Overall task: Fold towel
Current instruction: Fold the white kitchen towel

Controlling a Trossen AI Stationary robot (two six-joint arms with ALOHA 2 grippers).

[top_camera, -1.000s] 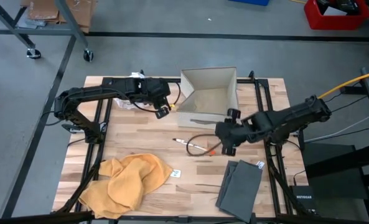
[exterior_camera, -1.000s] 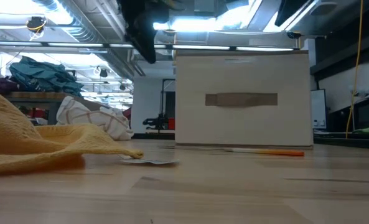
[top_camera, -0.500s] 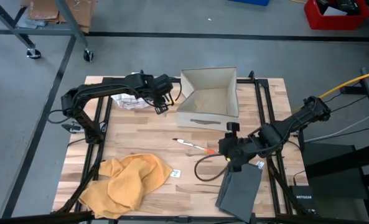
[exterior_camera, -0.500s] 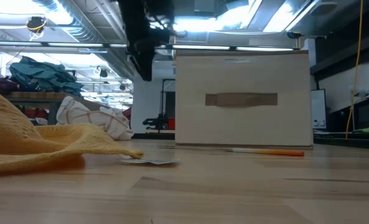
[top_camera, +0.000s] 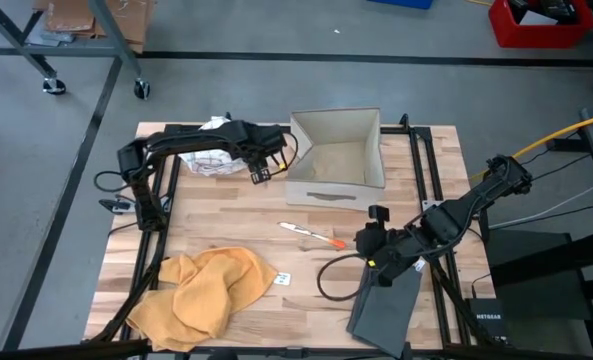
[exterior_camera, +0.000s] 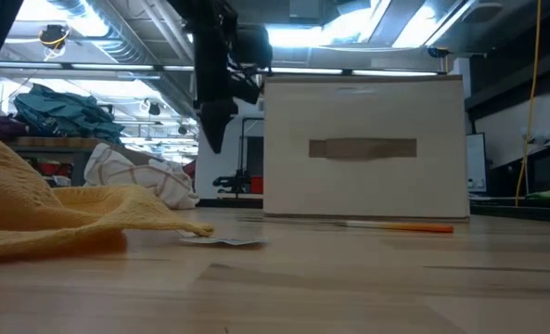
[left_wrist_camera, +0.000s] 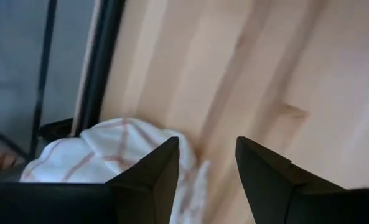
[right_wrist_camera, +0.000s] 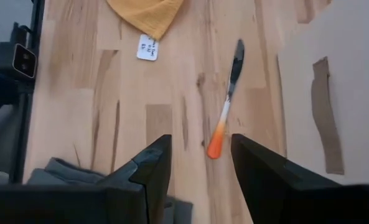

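1. The left claw (top_camera: pixel 259 175) hangs over the far left part of the wooden bench (top_camera: pixel 226 220), just beside the cardboard box (top_camera: pixel 336 150); in its wrist view the two dark fingers (left_wrist_camera: pixel 153 171) stand parted with nothing between them.
2. Beneath and just behind that claw lies a white cloth with red stripes (top_camera: pixel 208 160), bunched near the bench's far left edge; the low view shows it crumpled (exterior_camera: pixel 140 181) beyond the yellow heap.
3. The right claw (top_camera: pixel 376 262) hangs high at the near right, at the far end of a folded dark grey towel (top_camera: pixel 386 300); its fingers (right_wrist_camera: pixel 150 168) are spread apart and empty, with the grey fabric well below them.
4. A crumpled yellow towel (top_camera: pixel 201 290) lies unfolded at the near left corner, well apart from both claws.
5. A small white tag (top_camera: pixel 283 279) rests on the bench beside the yellow towel's edge.
6. A tool with an orange tip (top_camera: pixel 313 235) lies between the box and the right claw, touching neither towel.
7. A dark cable (top_camera: pixel 331 275) loops over the bench next to the right claw.
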